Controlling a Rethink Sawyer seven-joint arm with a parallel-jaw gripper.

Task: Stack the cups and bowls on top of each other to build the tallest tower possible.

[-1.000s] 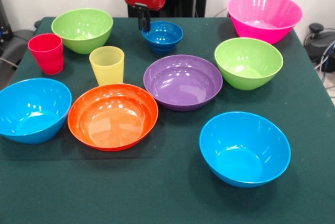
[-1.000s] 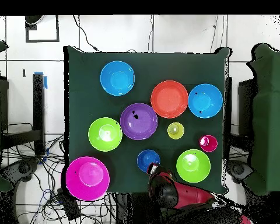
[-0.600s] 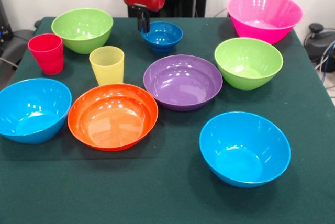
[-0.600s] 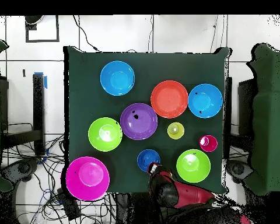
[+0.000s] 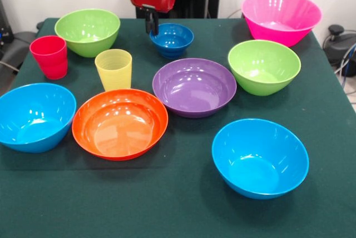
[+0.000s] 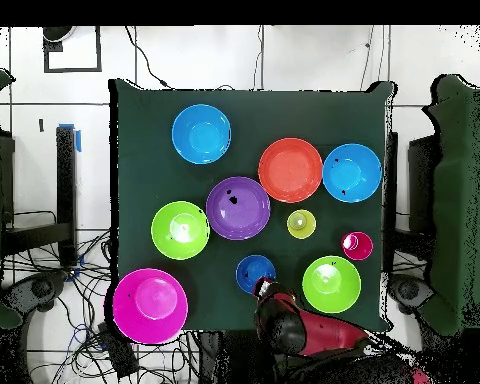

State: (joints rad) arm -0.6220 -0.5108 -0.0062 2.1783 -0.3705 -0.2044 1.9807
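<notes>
tool [image 5: 151, 26] at small dark blue bowl [image 5: 172, 38] rim | grip unclear, fingers merge | arm cropped

I see glossy plastic bowls [image 5: 194, 87] around a translucent, ridged yellow cup [image 5: 114, 69]; beneath it, the green table cover [image 5: 167, 199] looks matt, perhaps cloth.

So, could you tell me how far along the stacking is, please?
Nothing is stacked yet: all eight bowls and both cups sit apart on the table. The gripper is at the rim of the dark blue bowl. The whole tower is left to build.
</notes>
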